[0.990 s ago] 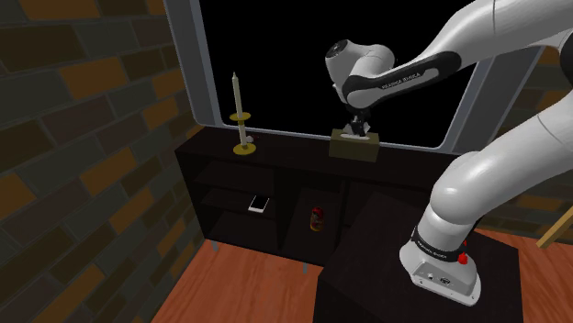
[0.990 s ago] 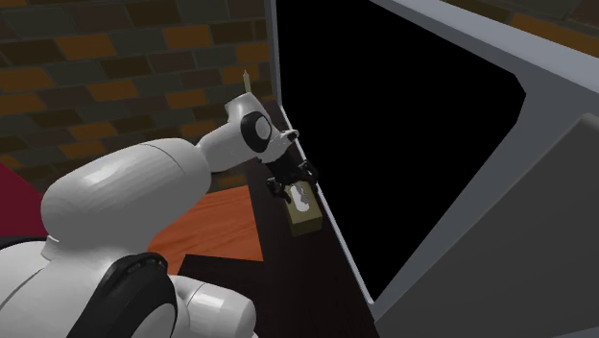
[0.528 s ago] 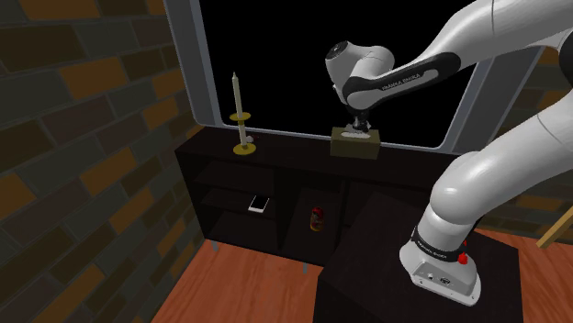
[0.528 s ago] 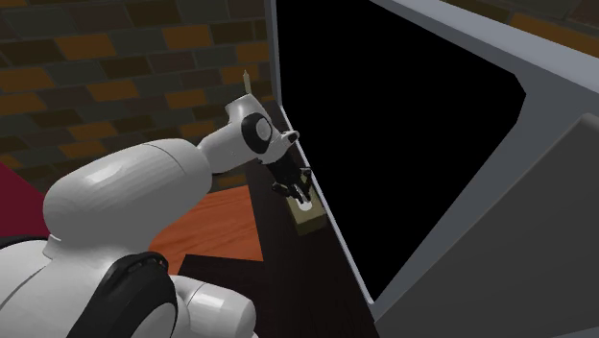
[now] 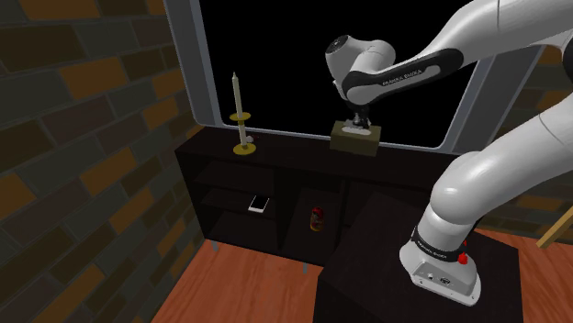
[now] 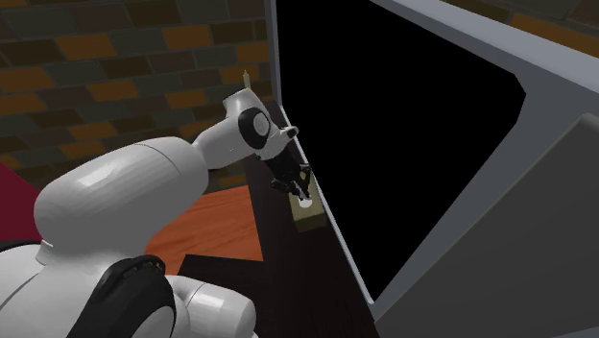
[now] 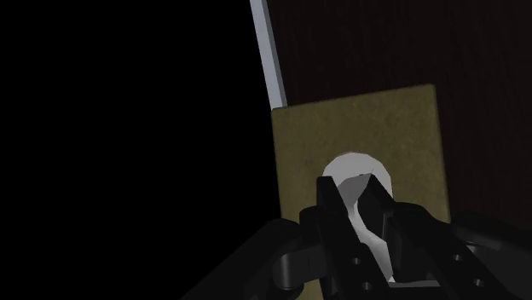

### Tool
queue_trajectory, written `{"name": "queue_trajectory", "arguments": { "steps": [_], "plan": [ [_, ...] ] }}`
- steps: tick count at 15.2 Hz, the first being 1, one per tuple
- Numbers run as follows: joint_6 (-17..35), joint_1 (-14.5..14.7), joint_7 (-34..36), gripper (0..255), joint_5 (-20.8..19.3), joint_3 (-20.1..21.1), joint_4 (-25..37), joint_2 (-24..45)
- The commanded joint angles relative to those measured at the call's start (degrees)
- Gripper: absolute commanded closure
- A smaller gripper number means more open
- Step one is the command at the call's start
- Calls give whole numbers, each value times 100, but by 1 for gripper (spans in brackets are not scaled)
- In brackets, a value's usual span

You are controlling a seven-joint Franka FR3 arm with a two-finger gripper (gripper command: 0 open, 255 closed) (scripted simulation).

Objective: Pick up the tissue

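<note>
Lifted end effector [image 7: 352, 194], clasping tissue [image 7: 349, 167] (candle [image 5: 235, 96] apart), window frame [image 7: 266, 51] beside

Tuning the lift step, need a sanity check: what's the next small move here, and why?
Probably a short lift straight up. In the wrist view the fingers look clasped on the white tissue poking from the slot of the tan box, which is lifted just off the dark cabinet. Pulling up should draw the tissue free.
</note>
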Motion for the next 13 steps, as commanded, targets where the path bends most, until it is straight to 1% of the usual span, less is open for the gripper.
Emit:
{"name": "queue_trajectory", "arguments": {
  "steps": [1, 11, 13],
  "plan": [
    [-130, 3, -82, 255, 26, 8, 112, -38],
    [-793, 17, -455, 255, 135, 75, 749, -156],
    [-802, 17, -461, 255, 136, 76, 759, -157]
  ]
}}
